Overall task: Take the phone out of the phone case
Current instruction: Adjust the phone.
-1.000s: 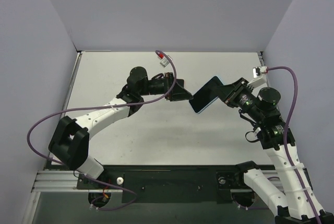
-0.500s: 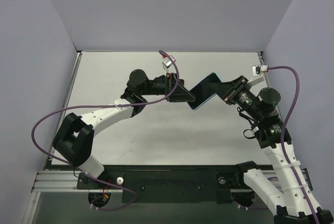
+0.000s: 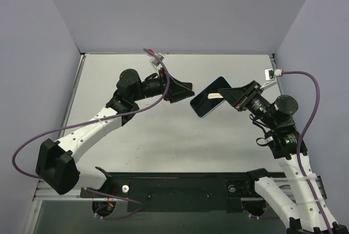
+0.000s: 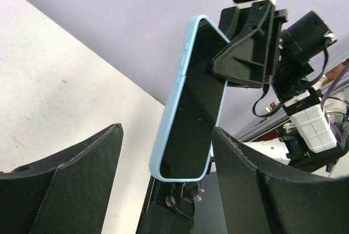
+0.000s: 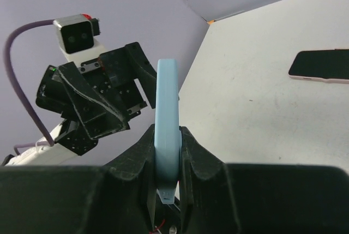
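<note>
The phone (image 3: 208, 102) is a black slab filling a light blue phone case (image 3: 202, 113), held in the air over the middle of the table. My right gripper (image 3: 232, 97) is shut on the case's right end. In the right wrist view the case (image 5: 167, 108) stands edge-on, pinched between both fingers of the right gripper (image 5: 168, 133). My left gripper (image 3: 187, 91) is open, just left of the case's free end and apart from it. In the left wrist view the case (image 4: 170, 136) and the phone's dark face (image 4: 191, 119) hang between the spread fingers of the left gripper (image 4: 166, 130) without touching them.
A dark flat slab with a pinkish edge (image 5: 320, 65) lies on the white table (image 3: 163, 136) in the right wrist view; the top view shows only its end, behind the left gripper. Purple walls (image 3: 180, 10) close in the table's back and sides. Purple cables trail from both arms.
The left gripper, which was up against the case's free end, has drawn back to the left and stands wider. The case has shifted slightly left in the right gripper's hold.
</note>
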Controlling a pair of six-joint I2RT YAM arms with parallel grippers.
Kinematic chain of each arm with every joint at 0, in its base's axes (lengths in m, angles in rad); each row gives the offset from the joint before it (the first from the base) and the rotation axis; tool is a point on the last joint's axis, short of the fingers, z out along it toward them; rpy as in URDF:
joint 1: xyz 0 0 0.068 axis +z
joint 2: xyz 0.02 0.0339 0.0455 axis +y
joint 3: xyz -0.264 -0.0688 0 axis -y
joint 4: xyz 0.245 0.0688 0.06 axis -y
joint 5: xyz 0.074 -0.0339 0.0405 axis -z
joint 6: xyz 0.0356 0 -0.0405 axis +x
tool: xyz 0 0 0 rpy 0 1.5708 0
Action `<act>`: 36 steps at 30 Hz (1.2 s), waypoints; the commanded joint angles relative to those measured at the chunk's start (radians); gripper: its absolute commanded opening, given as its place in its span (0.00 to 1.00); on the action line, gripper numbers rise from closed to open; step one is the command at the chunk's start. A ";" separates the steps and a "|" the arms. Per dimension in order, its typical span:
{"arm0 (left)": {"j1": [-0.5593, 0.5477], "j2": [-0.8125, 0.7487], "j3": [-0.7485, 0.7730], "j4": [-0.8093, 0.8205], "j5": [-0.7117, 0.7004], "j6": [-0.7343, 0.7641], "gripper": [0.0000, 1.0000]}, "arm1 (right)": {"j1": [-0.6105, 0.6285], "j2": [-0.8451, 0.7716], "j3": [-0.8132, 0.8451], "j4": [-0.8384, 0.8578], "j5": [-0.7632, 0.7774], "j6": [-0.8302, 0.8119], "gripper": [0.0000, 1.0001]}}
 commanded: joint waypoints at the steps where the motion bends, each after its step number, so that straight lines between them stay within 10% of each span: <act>1: -0.007 0.088 0.059 -0.032 0.062 0.049 0.77 | 0.003 -0.007 0.037 0.222 -0.044 0.076 0.00; 8: -0.025 0.182 -0.010 0.609 0.281 -0.386 0.71 | 0.004 0.016 0.012 0.322 -0.038 0.116 0.00; 19: -0.057 0.162 0.001 0.633 0.317 -0.366 0.01 | 0.017 0.030 0.012 0.207 -0.070 0.005 0.07; 26: -0.057 0.161 -0.005 0.613 0.303 -0.360 0.00 | 0.119 0.109 0.046 0.213 -0.073 -0.030 0.24; 33: -0.057 0.153 -0.003 0.620 0.317 -0.361 0.00 | 0.124 0.136 0.043 0.254 -0.044 -0.013 0.04; 36: -0.057 0.150 -0.006 0.620 0.312 -0.361 0.00 | 0.121 0.117 0.021 0.283 -0.038 -0.007 0.10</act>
